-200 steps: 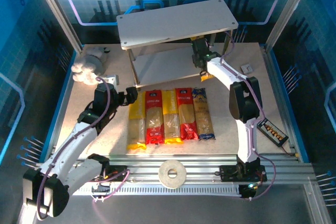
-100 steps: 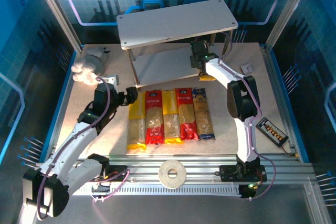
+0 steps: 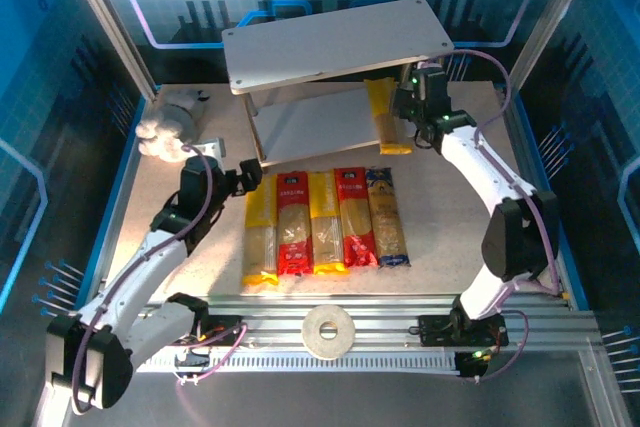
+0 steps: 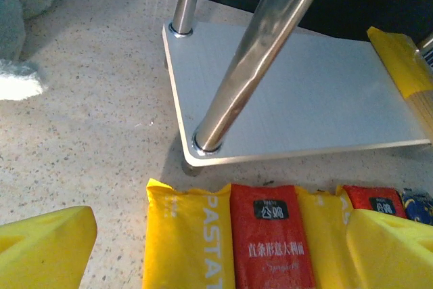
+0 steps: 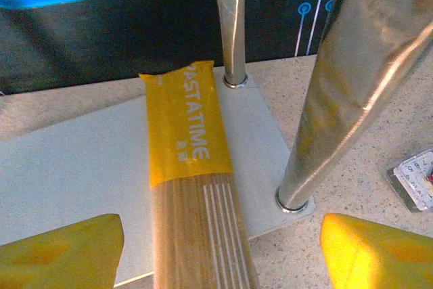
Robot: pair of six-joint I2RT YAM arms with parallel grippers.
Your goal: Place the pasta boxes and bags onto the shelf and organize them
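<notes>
One yellow pack (image 5: 193,187) lies on the lower board (image 5: 74,174) of the shelf (image 3: 335,42). It is at the board's right end, running front to back, with its printed end near the rear leg (image 5: 233,25). Its near end seems to reach past the board's front edge, though my wrist view cuts it off there.

My right gripper (image 5: 216,252) stands open over that pack. Its yellow fingers (image 5: 64,248) are spread to either side, with a clear gap between each finger and the pack, so I grip nothing.

The row of five packs (image 3: 325,222) lies on the table (image 3: 425,247) in front of the shelf, side by side and touching. From left to right they are yellow, red, yellow, red, then the clear one with the dark blue end (image 3: 387,217).

My left gripper (image 3: 250,181) hangs at the row's far left corner. Its fingers (image 4: 44,245) are wide apart and empty above the packs' top ends.

A white tape roll (image 3: 327,330) sits on the rail between my arm bases.
</notes>
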